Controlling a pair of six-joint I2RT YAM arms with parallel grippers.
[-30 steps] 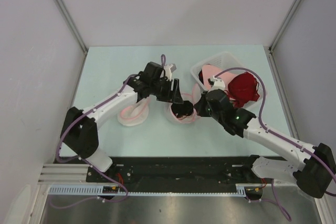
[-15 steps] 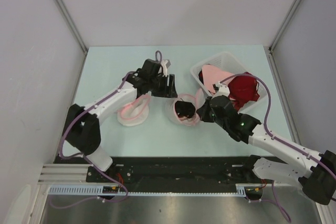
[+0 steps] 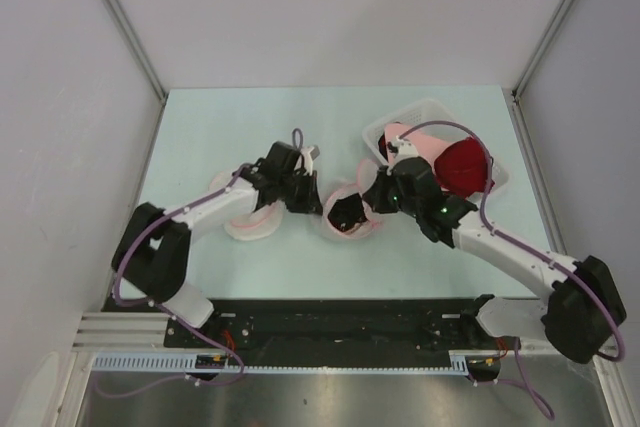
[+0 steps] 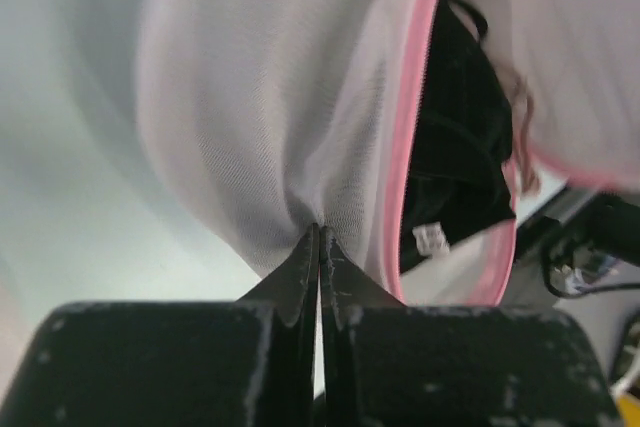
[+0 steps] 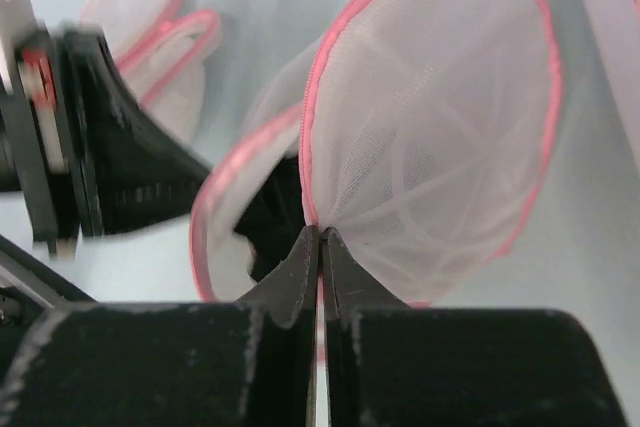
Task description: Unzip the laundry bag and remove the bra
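The laundry bag lies mid-table between both arms, its pink-trimmed zipper gaping. The black bra sits inside the opening. My left gripper is shut on the bag's white mesh wall, pinching a fold at its tips. The pink zipper edge and the bra lie just right of it. My right gripper is shut on the bag's pink rim, beside the round mesh flap. The bra shows through the gap, with the left gripper's black body beyond.
A second white mesh pouch with pink trim lies left of the bag, under my left arm. At the back right, a white slotted basket holds a pale pink garment and a dark red garment.
My left gripper came down to the bag and shut on its mesh. My right gripper, still shut on the rim, shifted back toward the basket.
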